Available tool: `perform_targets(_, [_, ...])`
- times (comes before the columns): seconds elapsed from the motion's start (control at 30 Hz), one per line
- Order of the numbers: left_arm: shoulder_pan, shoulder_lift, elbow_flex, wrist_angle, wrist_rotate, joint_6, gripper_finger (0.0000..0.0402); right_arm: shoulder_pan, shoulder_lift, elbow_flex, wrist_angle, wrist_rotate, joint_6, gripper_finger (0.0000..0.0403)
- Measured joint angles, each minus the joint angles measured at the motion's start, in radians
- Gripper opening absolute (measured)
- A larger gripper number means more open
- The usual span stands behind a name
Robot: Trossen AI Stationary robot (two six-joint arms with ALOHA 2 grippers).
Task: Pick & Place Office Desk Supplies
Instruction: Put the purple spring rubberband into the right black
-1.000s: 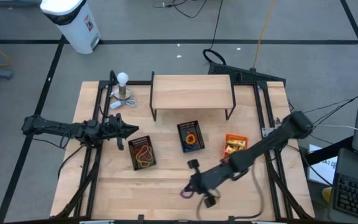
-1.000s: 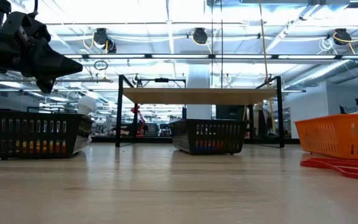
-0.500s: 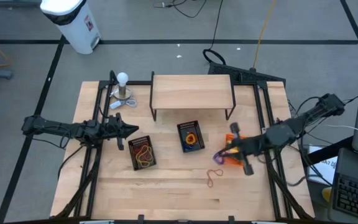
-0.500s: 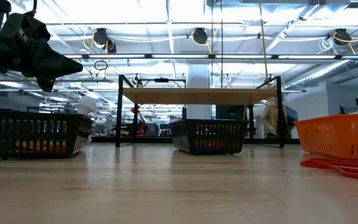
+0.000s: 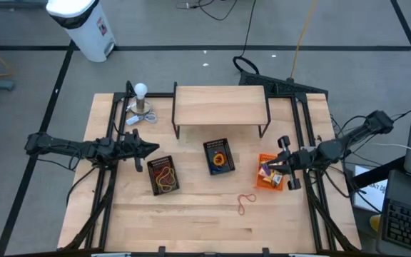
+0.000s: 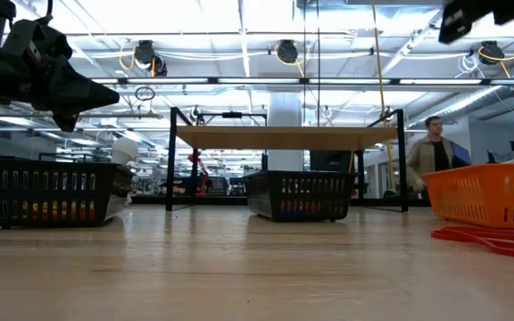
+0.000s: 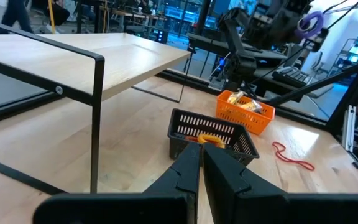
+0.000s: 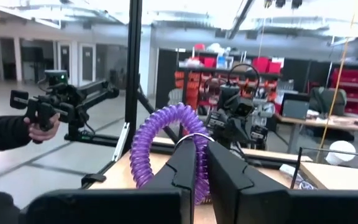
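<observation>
My right gripper (image 5: 271, 167) hovers over the orange basket (image 5: 270, 175) at the table's right, shut on a purple coiled loop (image 8: 163, 140); the left wrist view shows this loop (image 7: 309, 23) high up. A red elastic loop (image 5: 245, 204) lies flat on the wood near the front middle. Two black baskets (image 5: 164, 175) (image 5: 218, 156) hold coloured loops. My left gripper (image 5: 154, 148) waits shut above the table's left, pointing right, with nothing in it. My right gripper pinches one strand of the purple coiled loop (image 8: 194, 138) between its two fingers. The fingers are roughly level and point toward the table's left. The rest of the coil bows out past the fingertips, lifted clear above the orange basket.
A wooden shelf on black legs (image 5: 220, 106) stands at the far middle, with a white ball-topped stand (image 5: 141, 100) to its left. Black frame rails run down both table sides. A person (image 6: 431, 152) walks in the room behind. Bare wood lies along the near edge.
My right gripper has lifted the purple coil from the table's near middle and swung toward the right edge to above the orange basket. It has tipped from slanting down to roughly level. The red loop stays on the wood.
</observation>
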Motion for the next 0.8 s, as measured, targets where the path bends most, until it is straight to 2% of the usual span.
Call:
perform_targets(0.37, [0.0, 0.0, 0.0, -0.001, -0.049, 0.028, 0.0024, 0.0, -0.101, -0.234, 0.192, 0.053, -0.018, 0.0015])
perform_targets(0.67, [0.0, 0.0, 0.0, -0.001, -0.061, 0.028, 0.0024, 0.0, -0.106, -0.247, 0.192, 0.053, -0.017, 0.0015])
perform_targets(0.8, [0.0, 0.0, 0.0, -0.001, -0.061, 0.026, 0.0024, 0.0, -0.098, -0.202, 0.159, 0.118, -0.019, 0.0015])
